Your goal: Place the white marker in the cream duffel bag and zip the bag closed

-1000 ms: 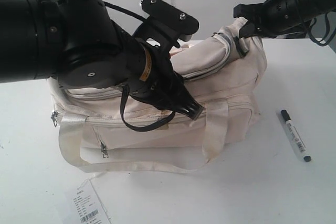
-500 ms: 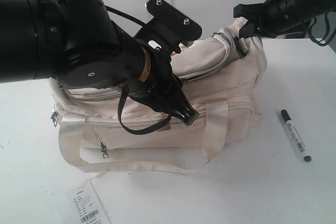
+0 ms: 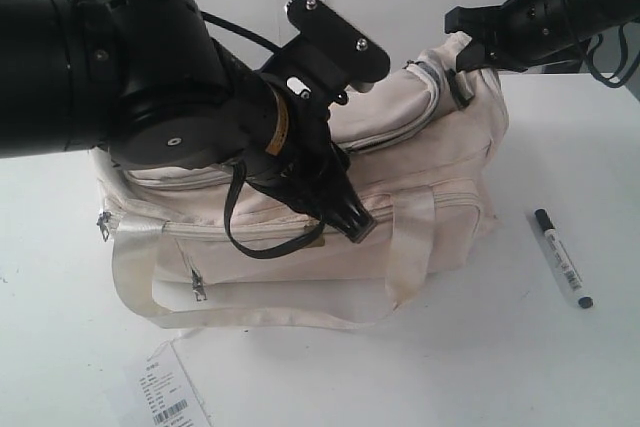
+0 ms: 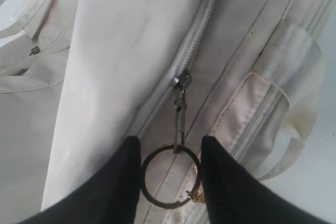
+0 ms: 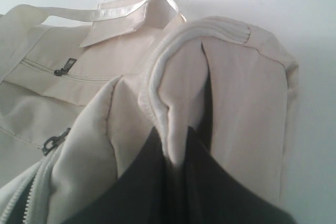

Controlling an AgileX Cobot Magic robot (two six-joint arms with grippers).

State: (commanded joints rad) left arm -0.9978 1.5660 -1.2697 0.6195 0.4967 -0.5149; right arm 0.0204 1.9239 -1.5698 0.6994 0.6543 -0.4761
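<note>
Jaws tight on zip ring (image 4: 167,206) — wrist-only

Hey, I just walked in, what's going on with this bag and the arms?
A two-armed robot is working on the cream duffel bag. The right end effector is pinched shut on a fabric fold at one end of it. The left end effector has its fingers either side of the zip pull's ring; whether it grips it is unclear. The white marker lies on the table beside the bag, not yet inside.
</note>
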